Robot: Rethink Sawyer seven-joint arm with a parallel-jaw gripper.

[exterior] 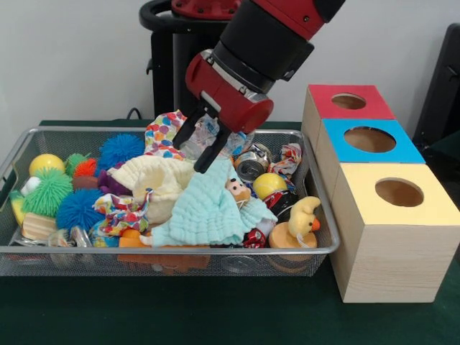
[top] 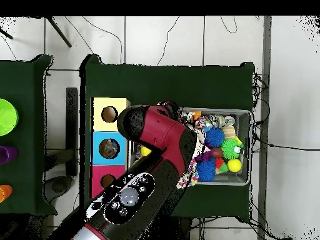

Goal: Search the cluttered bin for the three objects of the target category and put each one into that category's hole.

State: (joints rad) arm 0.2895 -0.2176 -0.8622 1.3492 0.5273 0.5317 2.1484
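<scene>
Fingers (exterior: 188,131) black, splayed wide, centre-frame in front view, straddling a wrinkly clear plastic piece (exterior: 203,136) w/ silvery glints and pale blue bits, at the back of the bin (exterior: 320,251); not clamped yet as far as visible, tips above the clutter, contact unclear. Gripper (exterior: 203,149) hidden under the arm in overhead view. Likely handling of that piece: v. light, thin, crushable, slick film, springy rather than stiff; prob. deforms under squeeze, so best taken across a bunched, crumpled part, not a flat slippery face, w/ moderate closure. Risk: cloth or a can snagging along. Just beside it, toward frame centre-right, a shiny metal can (exterior: 250,166), rigid, smooth, cylindrical. Below the fingers a mint waffle-weave cloth (exterior: 208,208), soft, draped; left of it a cream fabric lump (exterior: 154,176) and a patterned multicolour rag (exterior: 164,131). Left part of bin: fuzzy spiky balls, blue (exterior: 121,147) and green (exterior: 48,191), plus a smooth yellow ball (exterior: 46,163). Lower right corner of bin: yellow rubber duck (exterior: 303,215). Bin itself silver wire mesh, thick rim, on dark green desk (exterior: 215,316). Right of frame, three pale wood cube boxes; blue-topped one in the middle, round hole (exterior: 369,139), well apart from the fingers. Other two clear pieces not identifiable in the heap.
</scene>
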